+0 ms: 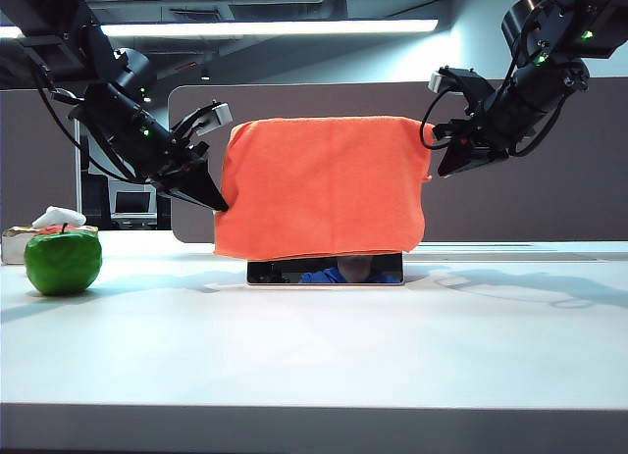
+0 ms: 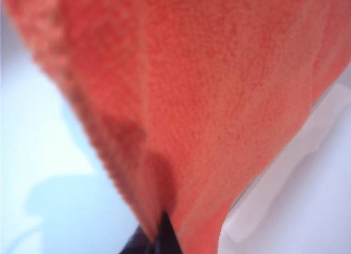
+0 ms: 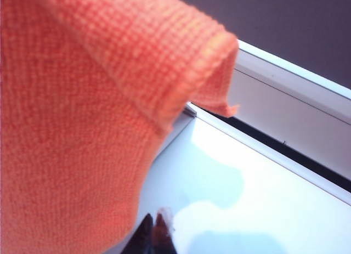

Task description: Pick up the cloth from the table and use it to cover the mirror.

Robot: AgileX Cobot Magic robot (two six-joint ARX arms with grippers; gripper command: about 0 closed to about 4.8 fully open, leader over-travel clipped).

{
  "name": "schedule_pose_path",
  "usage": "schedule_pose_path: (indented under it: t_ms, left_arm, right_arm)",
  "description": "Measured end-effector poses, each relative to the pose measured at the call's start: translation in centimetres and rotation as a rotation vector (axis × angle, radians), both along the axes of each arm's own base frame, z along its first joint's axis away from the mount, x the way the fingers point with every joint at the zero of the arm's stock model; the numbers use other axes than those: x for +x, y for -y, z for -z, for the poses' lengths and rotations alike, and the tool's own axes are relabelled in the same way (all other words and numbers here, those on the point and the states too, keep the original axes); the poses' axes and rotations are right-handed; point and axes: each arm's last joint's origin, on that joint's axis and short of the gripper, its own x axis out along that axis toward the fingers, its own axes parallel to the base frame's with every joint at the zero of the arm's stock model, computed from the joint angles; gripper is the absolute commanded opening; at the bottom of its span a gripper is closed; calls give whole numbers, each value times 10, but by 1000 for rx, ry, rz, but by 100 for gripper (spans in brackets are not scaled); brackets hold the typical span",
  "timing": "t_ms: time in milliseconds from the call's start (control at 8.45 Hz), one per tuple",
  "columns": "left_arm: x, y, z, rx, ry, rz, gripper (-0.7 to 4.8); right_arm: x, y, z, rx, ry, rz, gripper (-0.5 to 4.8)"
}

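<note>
The orange cloth (image 1: 324, 184) hangs draped over the upright mirror (image 1: 324, 271). Only the mirror's dark bottom strip shows below the hem. My left gripper (image 1: 222, 205) is at the cloth's left edge, about halfway down. In the left wrist view the cloth (image 2: 208, 100) creases into the shut tip of the left gripper (image 2: 163, 225), which pinches it. My right gripper (image 1: 442, 170) hovers just off the cloth's upper right edge. In the right wrist view the right gripper (image 3: 156, 221) is shut with nothing between its tips, and the cloth (image 3: 71, 128) hangs beside it.
A green apple (image 1: 63, 261) sits on the white table (image 1: 314, 356) at the far left, with a tissue box (image 1: 14, 244) behind it. A grey partition (image 1: 510, 204) runs along the back of the table behind the mirror.
</note>
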Motion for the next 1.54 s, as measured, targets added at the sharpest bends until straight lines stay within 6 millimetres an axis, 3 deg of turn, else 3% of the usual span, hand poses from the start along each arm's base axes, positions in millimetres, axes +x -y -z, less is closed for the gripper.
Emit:
schedule_pose_path:
  t_ms: [473,591,710,828,946,1065,1183,1538]
  left_arm:
    - [0,0,0,1,1,0,-5]
    - [1,0,0,0,8,0,-1]
    - [2,0,-2,-1,24,-1,9]
    - [2,0,-2,-2,28,-1,54]
    - [2,0,-2,-2,29,-1,63]
    - [2,0,-2,-2,30,-1,138]
    - [3,1,-4,-4,48,-1,250]
    - [-1,-2,-29,33,137,-62,283]
  right_arm:
    - [0,0,0,-1,-3,0,-1]
    - [-2,4,-12,3,42,13,-1]
    - [-9,6,-38,-1,144,55,-1]
    - [-10,6,-42,2,165,55,-1]
    - [-11,6,-47,6,187,55,-1]
    - [-13,6,-52,10,207,55,-1]
    - [-16,6,-62,17,243,52,-1]
    - [-16,5,-61,33,239,8,-1]
